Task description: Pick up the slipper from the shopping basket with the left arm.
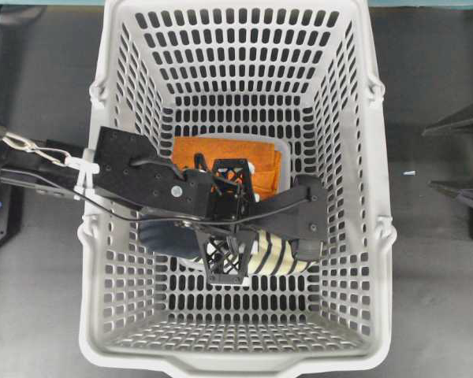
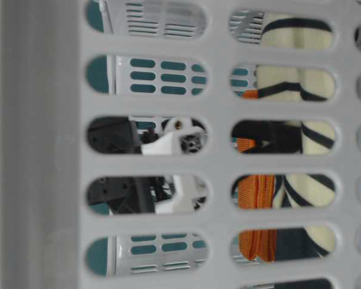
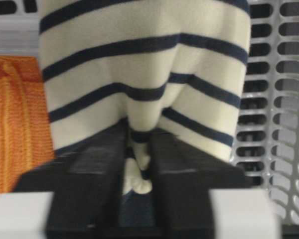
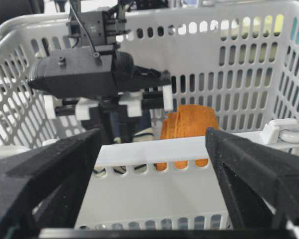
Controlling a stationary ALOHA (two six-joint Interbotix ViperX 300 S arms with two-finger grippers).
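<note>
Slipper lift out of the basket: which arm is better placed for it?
Left. The left gripper is inside the shopping basket, pinching the slipper fabric. The right gripper hangs open outside the rim.

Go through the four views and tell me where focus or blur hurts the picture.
Overhead: sharp, evenly lit, the shopping basket crisp. Table-level: near basket wall a soft blur, the slipper seen only through slots. Left wrist: left gripper fingers blurred, stripes sharper. Right wrist: right gripper fingers dark, soft; basket beyond clearer.

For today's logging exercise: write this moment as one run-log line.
left end effector: shut on slipper | slipper: in shopping basket, beside orange cloth | right end effector: open, outside
</note>
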